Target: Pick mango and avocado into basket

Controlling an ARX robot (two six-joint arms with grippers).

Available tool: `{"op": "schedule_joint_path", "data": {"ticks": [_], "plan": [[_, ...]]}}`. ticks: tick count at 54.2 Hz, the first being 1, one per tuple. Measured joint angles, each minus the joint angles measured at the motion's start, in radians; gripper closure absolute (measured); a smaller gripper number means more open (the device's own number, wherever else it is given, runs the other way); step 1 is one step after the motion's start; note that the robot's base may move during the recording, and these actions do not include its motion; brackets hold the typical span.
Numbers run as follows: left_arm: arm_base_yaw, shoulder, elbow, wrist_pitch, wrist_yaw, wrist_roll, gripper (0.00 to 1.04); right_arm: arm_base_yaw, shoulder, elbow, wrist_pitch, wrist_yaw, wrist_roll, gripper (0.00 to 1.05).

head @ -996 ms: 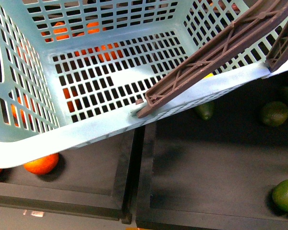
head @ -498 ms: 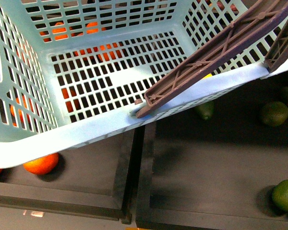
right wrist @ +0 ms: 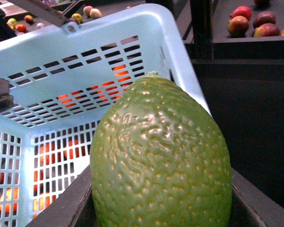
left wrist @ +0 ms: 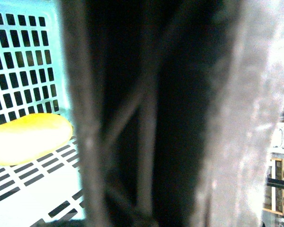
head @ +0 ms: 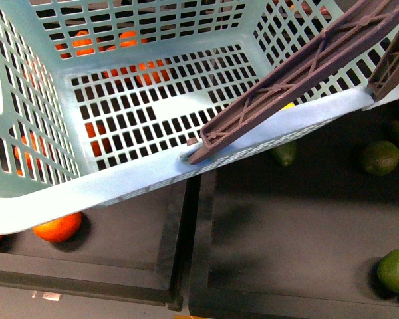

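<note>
The light teal basket (head: 120, 179) fills the upper part of the front view, its brown handle (head: 286, 80) slanting across its right side. The yellow mango (left wrist: 28, 137) lies on the basket's lattice bottom (left wrist: 28, 61); in the front view only a yellow sliver (head: 289, 105) shows behind the handle. My left gripper (left wrist: 165, 184) is shut on the basket's handle, which blurs dark across the left wrist view. My right gripper (right wrist: 161, 210) is shut on the bumpy green avocado (right wrist: 161, 151), just outside the basket's rim (right wrist: 180, 71). Neither gripper shows in the front view.
Black trays lie under the basket, with a raised divider (head: 186, 246) between them. An orange (head: 56, 227) sits in the left tray. Green fruits (head: 379, 157) (head: 397, 271) (head: 284, 153) lie in the right tray. Red-blushed fruits (right wrist: 241, 26) fill a far bin.
</note>
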Motion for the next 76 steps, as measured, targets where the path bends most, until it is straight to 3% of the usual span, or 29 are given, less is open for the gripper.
{"op": "schedule_joint_path", "data": {"ticks": [11, 19, 24, 34, 43, 52, 56, 60, 63, 76], "plan": [[0.000, 0.000, 0.000, 0.000, 0.000, 0.000, 0.92, 0.125, 0.095, 0.072, 0.018, 0.096, 0.005, 0.52], [0.000, 0.000, 0.000, 0.000, 0.000, 0.000, 0.92, 0.165, 0.141, 0.096, 0.019, 0.131, 0.005, 0.52], [0.000, 0.000, 0.000, 0.000, 0.000, 0.000, 0.92, 0.175, 0.150, 0.097, 0.019, 0.143, 0.004, 0.34], [0.000, 0.000, 0.000, 0.000, 0.003, 0.002, 0.92, 0.169, 0.145, 0.097, 0.014, 0.148, 0.008, 0.07], [0.000, 0.000, 0.000, 0.000, 0.000, -0.002, 0.92, 0.129, 0.117, 0.097, 0.002, 0.200, 0.019, 0.09], [0.000, 0.000, 0.000, 0.000, -0.002, -0.002, 0.92, 0.035, 0.046, 0.063, -0.033, 0.381, 0.019, 0.09], [0.000, 0.000, 0.000, 0.000, -0.001, -0.001, 0.92, 0.003, 0.027, 0.013, 0.075, 0.392, -0.024, 0.15], [0.000, 0.000, 0.000, 0.000, -0.001, -0.002, 0.92, -0.011, -0.003, -0.097, 0.291, 0.367, -0.100, 0.28], [-0.002, 0.000, 0.000, 0.000, 0.000, -0.001, 0.92, -0.018, -0.029, -0.156, 0.359, 0.354, -0.127, 0.37], [-0.002, 0.000, 0.000, 0.000, -0.001, -0.004, 0.92, -0.051, -0.150, -0.325, 0.410, 0.321, -0.163, 0.74]]}}
